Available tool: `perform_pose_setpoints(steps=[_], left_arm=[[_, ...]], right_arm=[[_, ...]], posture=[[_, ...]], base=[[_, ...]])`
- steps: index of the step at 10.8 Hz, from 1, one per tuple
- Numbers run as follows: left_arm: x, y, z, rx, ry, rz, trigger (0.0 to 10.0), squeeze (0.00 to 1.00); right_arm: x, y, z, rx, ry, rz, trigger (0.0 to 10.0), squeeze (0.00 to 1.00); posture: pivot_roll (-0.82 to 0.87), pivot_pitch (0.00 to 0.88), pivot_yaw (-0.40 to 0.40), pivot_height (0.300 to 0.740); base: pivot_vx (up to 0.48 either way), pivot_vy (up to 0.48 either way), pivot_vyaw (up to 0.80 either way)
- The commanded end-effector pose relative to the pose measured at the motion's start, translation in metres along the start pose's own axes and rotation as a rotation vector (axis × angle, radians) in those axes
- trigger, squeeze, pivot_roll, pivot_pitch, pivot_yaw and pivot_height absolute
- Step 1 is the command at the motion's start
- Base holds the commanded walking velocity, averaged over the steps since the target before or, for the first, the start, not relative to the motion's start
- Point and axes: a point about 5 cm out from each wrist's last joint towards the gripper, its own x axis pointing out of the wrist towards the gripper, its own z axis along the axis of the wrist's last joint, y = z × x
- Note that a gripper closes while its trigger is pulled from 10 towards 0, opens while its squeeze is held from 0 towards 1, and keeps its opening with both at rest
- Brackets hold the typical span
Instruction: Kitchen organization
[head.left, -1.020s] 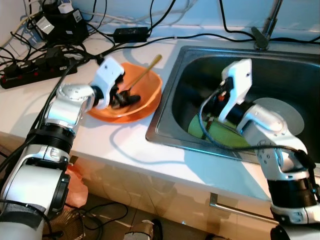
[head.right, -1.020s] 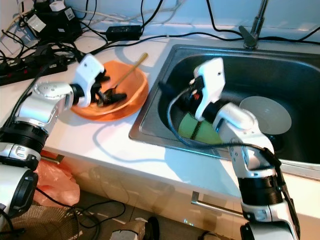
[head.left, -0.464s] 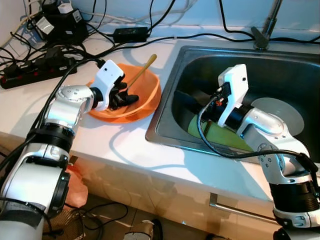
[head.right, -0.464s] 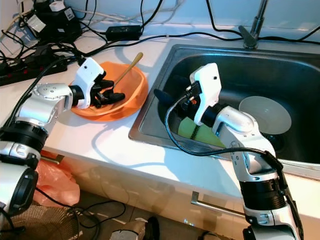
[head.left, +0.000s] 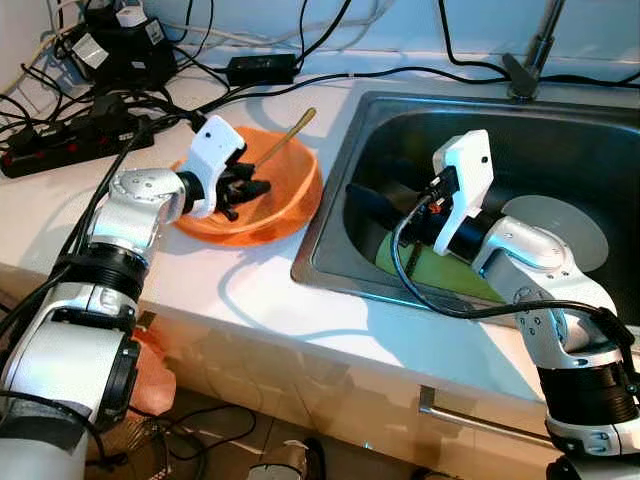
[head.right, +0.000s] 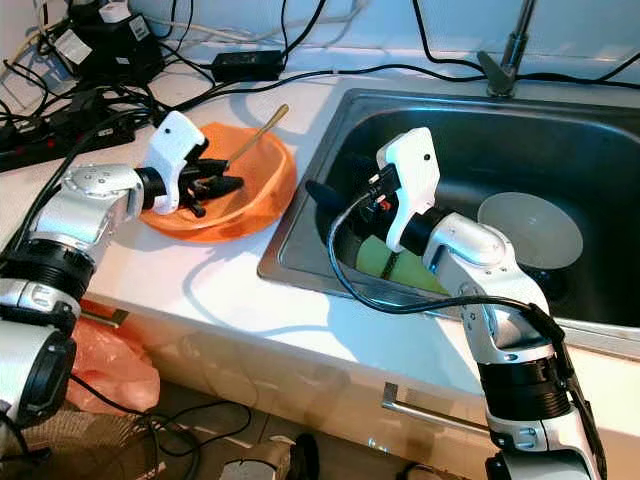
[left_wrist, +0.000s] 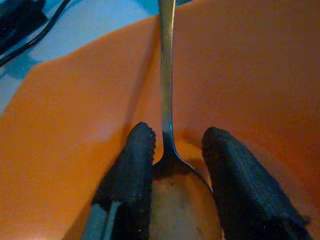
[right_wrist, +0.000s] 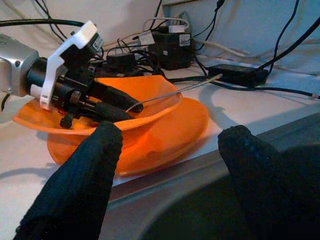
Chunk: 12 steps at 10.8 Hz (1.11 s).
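White bench (head.left: 250, 290) runs along the wall, with a steel sink (head.left: 330, 215) let into it on the robot's right and a tangle of black cables and power strips (head.left: 70, 140) at the back left. Beside the sink's edge sits an orange bowl (head.left: 300, 195), apparently resting on an orange plate (right_wrist: 170, 135) of the same colour (the right wrist view shows the two rims stacked). A long metal spoon (head.left: 285, 138) lies in the bowl, its handle leaning out over the far rim. The left tool (head.right: 215, 185) reaches into the bowl from the near-left side, its two black fingers (left_wrist: 132, 170) spread on either side of the spoon's neck just above the spoon bowl; whether they touch the metal cannot be told. The right tool (right_wrist: 170, 165) hangs over the sink's left part, pointing toward the bowl, fingers held well apart and gripping nothing. Down in the sink lie a green object (head.right: 375, 255) under the right arm and a round grey plate (head.right: 535, 230) farther right.
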Motion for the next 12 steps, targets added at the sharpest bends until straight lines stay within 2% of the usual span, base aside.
perform_pose_setpoints(steps=[1, 3, 8, 11, 12], left_arm=[[-0.003, 0.006, 0.003, 0.009, -0.014, 0.036, 0.0, 0.0], [-0.002, 0.01, 0.009, 0.013, -0.054, 0.104, 0.0, 0.0], [-0.003, 0.013, 0.017, 0.01, -0.146, 0.158, 0.0, 0.0], [-0.002, 0.012, 0.03, 0.033, -0.243, 0.197, 0.0, 0.0], [-0.002, 0.01, 0.041, 0.047, -0.325, 0.212, 0.0, 0.0]], right_arm=[[0.002, 0.004, -0.002, 0.001, 0.005, 0.023, 10.0, 0.0], [0.001, 0.0, -0.005, 0.01, 0.011, -0.005, 10.0, 0.0], [0.003, -0.006, -0.008, 0.017, 0.01, -0.062, 10.0, 0.0], [0.005, -0.015, -0.009, 0.036, -0.015, -0.136, 10.0, 0.0], [0.006, -0.022, -0.007, 0.063, -0.043, -0.194, 10.0, 0.0]], posture=[[0.11, 0.113, 0.164, 0.74], [0.11, 0.117, 0.164, 0.74], [0.11, 0.113, 0.164, 0.74], [0.11, 0.109, 0.161, 0.74], [0.12, 0.107, 0.161, 0.74]], base=[[0.0, 0.0, 0.0], [0.0, 0.0, 0.0], [0.0, 0.0, 0.0], [0.0, 0.0, 0.0], [0.0, 0.0, 0.0]])
